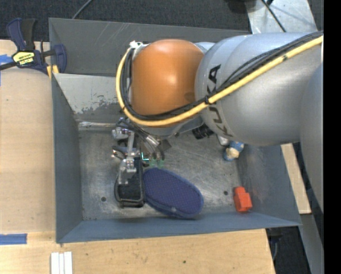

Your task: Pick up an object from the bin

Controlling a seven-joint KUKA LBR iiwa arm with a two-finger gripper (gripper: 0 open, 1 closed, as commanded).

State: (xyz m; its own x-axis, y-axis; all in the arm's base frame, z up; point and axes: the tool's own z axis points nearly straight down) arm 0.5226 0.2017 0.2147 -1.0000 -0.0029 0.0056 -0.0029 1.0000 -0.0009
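Observation:
My gripper [128,165] hangs low over the front left part of the bin floor, under the orange dome. Directly below its tip lies a small black boxy thing [129,190], which the tip seems to touch. A dark blue oval pad [171,193] lies just to the right of the black thing, overlapping its edge. A bit of green [155,162] shows beside the gripper's tip.
An orange block [242,199] sits near the front right wall. A small blue and tan thing [233,151] lies at the right, partly under the arm. The arm covers the back right of the bin.

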